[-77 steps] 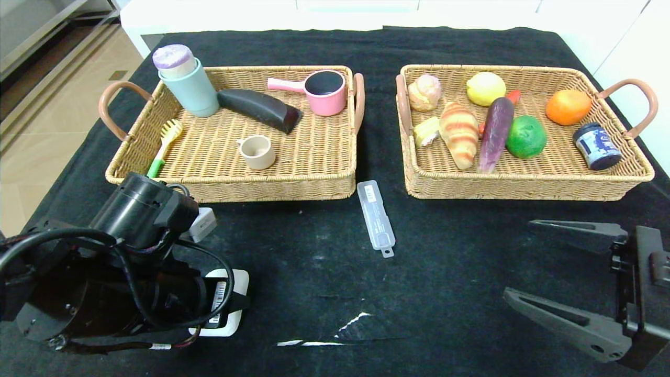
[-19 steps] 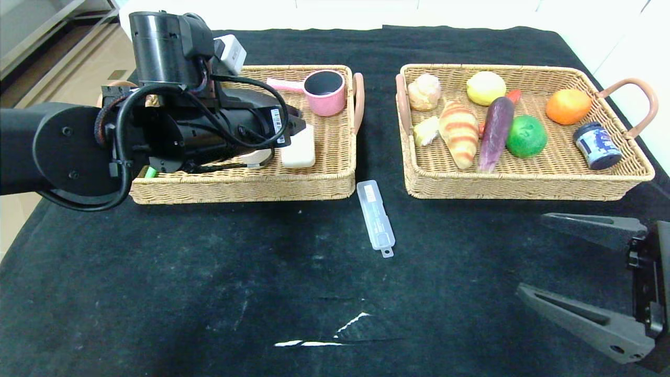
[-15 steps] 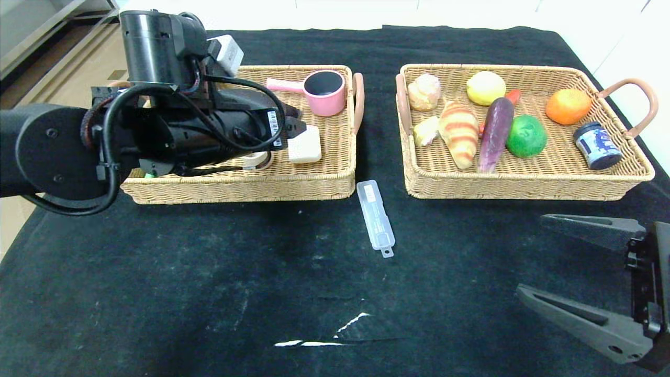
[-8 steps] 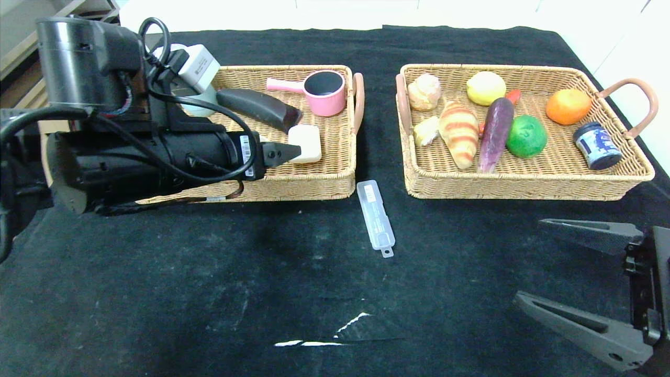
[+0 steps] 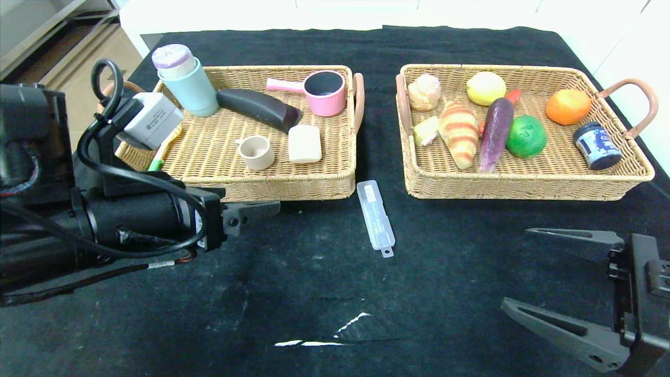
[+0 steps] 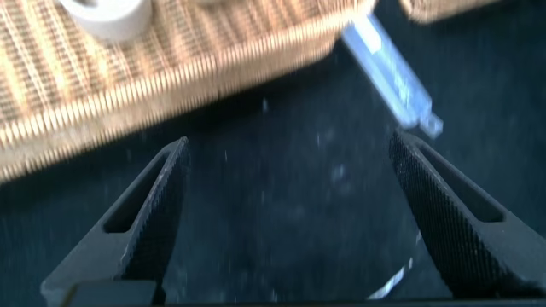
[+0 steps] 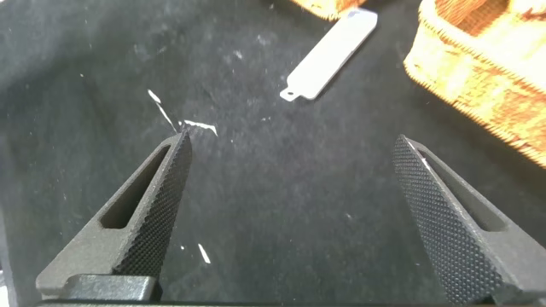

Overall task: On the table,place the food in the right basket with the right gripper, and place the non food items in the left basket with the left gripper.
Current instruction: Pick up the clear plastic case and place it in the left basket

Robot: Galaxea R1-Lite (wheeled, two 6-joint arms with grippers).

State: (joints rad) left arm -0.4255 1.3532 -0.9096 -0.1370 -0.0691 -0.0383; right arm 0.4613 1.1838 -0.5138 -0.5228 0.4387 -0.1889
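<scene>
The left basket (image 5: 293,187) holds a white soap bar (image 5: 304,144), a beige cup (image 5: 256,152), a pink pot (image 5: 325,92), a dark oblong object (image 5: 259,108), a teal bottle (image 5: 187,84) and a green-handled brush (image 5: 163,145). Fruit, bread, a purple eggplant (image 5: 494,133) and a jar (image 5: 596,145) lie in the right basket (image 5: 523,189). A clear plastic case (image 5: 376,217) lies on the black cloth between the baskets. My left gripper (image 5: 264,209) (image 6: 288,145) hangs open and empty just in front of the left basket. At the front right my right gripper (image 5: 517,267) (image 7: 292,143) is open and empty.
Black cloth covers the table (image 5: 314,293), with white scuff marks (image 5: 335,330) near the front middle. The left arm's body and cables (image 5: 104,220) fill the front left corner. Basket handles (image 5: 636,94) stick out at the outer sides.
My left gripper let go of the white soap bar inside the left basket, opened wide and drew back toward the front left. The right gripper barely moved.
</scene>
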